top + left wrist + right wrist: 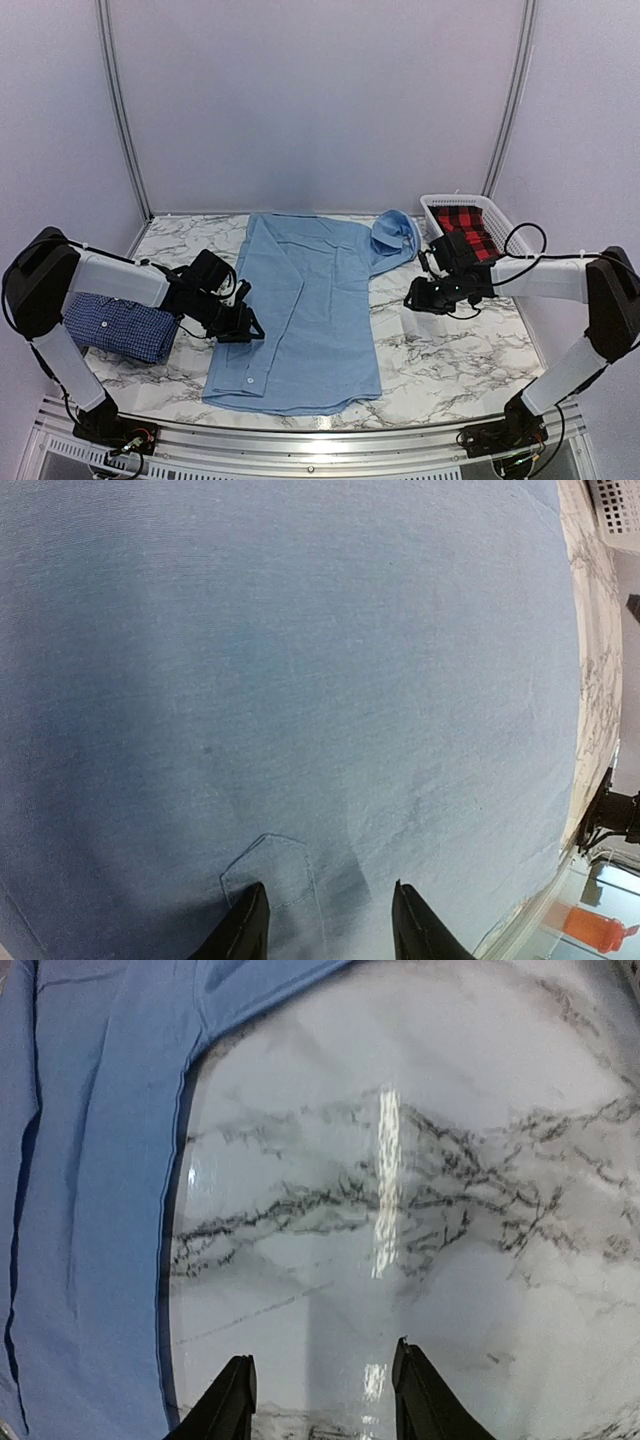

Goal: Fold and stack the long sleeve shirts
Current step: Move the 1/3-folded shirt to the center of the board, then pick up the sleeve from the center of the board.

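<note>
The light blue shirt [310, 310] lies flat on the table [460, 350], length running far to near. The left gripper [245, 328], fingers spread, hangs over its left edge; the right gripper [415, 298], spread and empty, stands just off its right edge.

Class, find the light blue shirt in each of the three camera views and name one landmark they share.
Top external: the light blue shirt lies spread across the middle of the marble table.
Left wrist: the shirt fills nearly the whole picture; marble shows only at the right edge.
Right wrist: the shirt runs down the left side and along the top left.
Shared landmark: the shirt's edge against the marble table.
</note>
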Controlling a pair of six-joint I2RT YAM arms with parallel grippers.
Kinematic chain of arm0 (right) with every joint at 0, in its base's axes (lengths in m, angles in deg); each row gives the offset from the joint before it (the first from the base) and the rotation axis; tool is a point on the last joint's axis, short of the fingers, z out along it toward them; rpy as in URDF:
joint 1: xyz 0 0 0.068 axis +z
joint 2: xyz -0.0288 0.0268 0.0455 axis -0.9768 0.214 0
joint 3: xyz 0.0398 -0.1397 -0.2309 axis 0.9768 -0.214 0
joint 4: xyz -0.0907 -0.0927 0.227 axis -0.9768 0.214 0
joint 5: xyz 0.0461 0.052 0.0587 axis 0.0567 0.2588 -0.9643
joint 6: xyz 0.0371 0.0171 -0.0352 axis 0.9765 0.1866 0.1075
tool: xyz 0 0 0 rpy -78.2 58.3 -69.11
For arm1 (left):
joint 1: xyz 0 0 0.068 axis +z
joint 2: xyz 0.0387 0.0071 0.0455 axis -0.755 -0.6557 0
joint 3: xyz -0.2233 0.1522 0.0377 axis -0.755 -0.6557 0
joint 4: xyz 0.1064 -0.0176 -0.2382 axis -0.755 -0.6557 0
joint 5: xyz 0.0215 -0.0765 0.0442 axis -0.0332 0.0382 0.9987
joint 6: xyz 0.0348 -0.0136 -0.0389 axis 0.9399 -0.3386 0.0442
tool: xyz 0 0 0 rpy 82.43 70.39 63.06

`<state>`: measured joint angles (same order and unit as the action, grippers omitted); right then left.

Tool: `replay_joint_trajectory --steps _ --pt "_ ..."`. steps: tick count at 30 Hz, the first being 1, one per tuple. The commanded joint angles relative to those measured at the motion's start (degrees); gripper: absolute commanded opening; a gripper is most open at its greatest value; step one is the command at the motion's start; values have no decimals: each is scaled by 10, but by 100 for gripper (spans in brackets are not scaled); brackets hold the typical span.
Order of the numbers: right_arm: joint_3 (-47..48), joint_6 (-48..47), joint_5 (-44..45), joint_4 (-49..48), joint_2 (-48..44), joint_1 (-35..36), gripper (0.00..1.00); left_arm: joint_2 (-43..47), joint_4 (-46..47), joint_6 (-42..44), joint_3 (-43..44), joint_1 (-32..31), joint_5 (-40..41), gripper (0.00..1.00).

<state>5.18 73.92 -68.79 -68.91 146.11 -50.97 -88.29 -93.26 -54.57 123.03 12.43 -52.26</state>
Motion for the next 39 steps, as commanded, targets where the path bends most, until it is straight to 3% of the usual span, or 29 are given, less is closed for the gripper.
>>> replay_joint_trajectory --steps 1,8,14,20,25,30,39 --pt "91 -41 15 -36 36 -36 43 -14 -162 22 -23 20 88 45" --pt "288 -152 108 -21 169 -37 46 26 -170 30 19 19 73 46" --pt "418 -231 101 -23 279 -35 54 56 -185 44 65 16 76 48" --pt "537 -265 121 12 374 -6 68 60 -190 45 101 1 84 49" --pt "588 -250 175 37 426 9 74 59 -192 45 125 -18 98 49" --pt "602 -228 190 56 454 10 73 54 -195 43 150 -48 116 49" --pt "618 -210 198 69 478 -8 53 34 -196 26 171 -104 147 49"
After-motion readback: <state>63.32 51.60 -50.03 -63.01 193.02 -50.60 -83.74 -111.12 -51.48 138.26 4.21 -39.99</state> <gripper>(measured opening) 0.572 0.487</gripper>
